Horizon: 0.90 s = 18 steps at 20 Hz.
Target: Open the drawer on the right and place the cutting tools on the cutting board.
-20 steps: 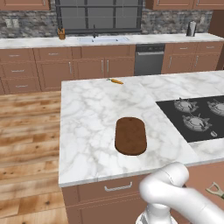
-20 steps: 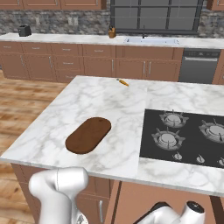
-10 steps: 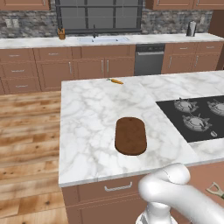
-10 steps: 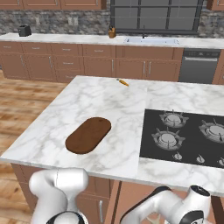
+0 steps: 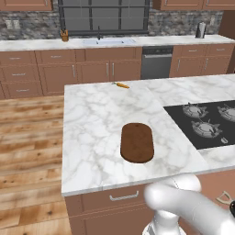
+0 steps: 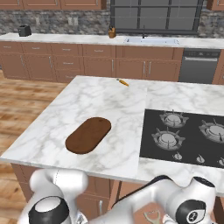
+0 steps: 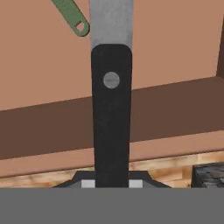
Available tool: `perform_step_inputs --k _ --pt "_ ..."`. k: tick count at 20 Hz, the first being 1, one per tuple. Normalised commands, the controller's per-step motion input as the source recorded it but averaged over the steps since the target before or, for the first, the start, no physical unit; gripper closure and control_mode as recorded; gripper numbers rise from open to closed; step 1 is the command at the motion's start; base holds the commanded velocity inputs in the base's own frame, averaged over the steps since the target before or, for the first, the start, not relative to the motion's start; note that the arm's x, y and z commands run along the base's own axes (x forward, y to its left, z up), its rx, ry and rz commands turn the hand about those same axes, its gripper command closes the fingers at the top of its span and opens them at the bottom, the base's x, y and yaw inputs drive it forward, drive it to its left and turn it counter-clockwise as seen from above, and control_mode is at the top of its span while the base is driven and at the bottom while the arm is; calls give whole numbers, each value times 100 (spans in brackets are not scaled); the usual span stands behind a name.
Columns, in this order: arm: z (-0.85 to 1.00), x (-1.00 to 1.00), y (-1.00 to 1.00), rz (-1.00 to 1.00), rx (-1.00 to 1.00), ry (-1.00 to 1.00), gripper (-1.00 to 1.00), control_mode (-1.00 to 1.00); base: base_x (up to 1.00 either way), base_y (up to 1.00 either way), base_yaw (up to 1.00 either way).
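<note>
In the hand view my gripper (image 7: 111,184) is shut on the knife (image 7: 111,113). Its black handle runs up from between the fingertips and the silver blade leaves the frame at the top. Behind it lies the reddish-brown floor of the open drawer (image 7: 39,65). The green handle of the peeler (image 7: 72,17) rests on that floor at the upper left. The peeler's pale head (image 5: 224,198) shows low at the right of the left base view, and the peeler (image 6: 152,217) also sits beside my arm. The dark brown cutting board (image 5: 137,142) (image 6: 88,134) lies bare on the island.
A small orange carrot (image 5: 121,85) (image 6: 123,82) lies at the island's far edge. A black cooktop (image 5: 206,123) (image 6: 183,136) takes up the island's right part. A drawer front with a silver handle (image 5: 124,197) sits under the board.
My arm's forearm and wrist have risen further into the right base view. The board and carrot have not moved.
</note>
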Motion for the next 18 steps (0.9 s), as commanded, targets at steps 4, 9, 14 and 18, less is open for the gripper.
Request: perform_step_inputs --k 4,9,14,18 --pt "70 -78 98 0 0 -4 100 -100 0 0 0" --pt "80 -11 100 0 0 -14 100 -100 0 0 0" --pt "85 0 100 0 0 -19 100 -100 0 0 0" --pt "82 18 100 0 0 -15 100 -100 0 0 0"
